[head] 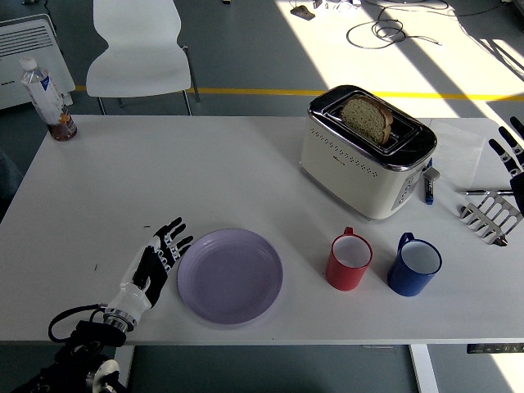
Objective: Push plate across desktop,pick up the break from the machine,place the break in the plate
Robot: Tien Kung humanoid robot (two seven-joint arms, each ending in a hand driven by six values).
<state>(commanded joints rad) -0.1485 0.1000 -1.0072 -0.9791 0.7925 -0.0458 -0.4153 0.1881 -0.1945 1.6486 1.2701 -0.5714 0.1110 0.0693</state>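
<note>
A lilac plate (230, 275) lies flat near the table's front edge, left of centre. My left hand (155, 259) rests open on the table with its fingertips against the plate's left rim. A slice of brown bread (366, 119) stands upright in the slot of the cream toaster (367, 152) at the back right. My right hand (512, 154) shows only at the far right edge, fingers spread, holding nothing.
A red mug (350, 259) and a blue mug (415, 264) stand right of the plate, in front of the toaster. A metal toast rack (490, 215) sits at the right edge. A bottle (49, 99) stands at the back left corner, a white chair (139, 49) behind the table.
</note>
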